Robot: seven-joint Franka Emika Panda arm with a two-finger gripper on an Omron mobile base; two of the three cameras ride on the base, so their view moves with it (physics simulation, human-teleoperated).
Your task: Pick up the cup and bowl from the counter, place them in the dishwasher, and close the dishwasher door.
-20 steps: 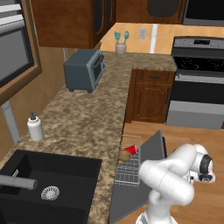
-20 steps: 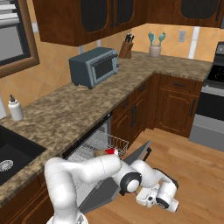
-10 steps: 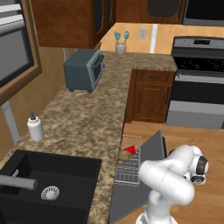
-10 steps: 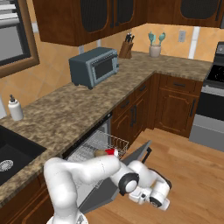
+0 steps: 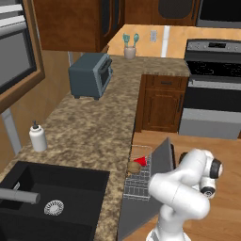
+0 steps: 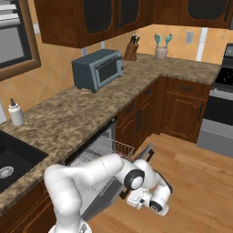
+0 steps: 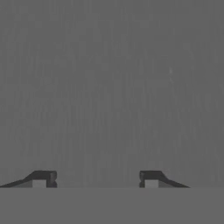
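Since the earlier pictures the dishwasher door (image 5: 157,162) has tipped up a little further to a steeper slant, and the arm's wrist has swung lower on the floor side of it. In the hand view the gripper (image 7: 95,178) faces a flat grey surface — probably the door panel, though nothing marks it for certain — with its fingertips (image 7: 43,178) spread apart and nothing between them. Beyond the door from the gripper, the white rack (image 5: 137,183) holds the red cup (image 5: 140,161) with the tan-brown bowl (image 5: 134,167) just beside it — both lie in front of the edge of the counter (image 5: 89,136).
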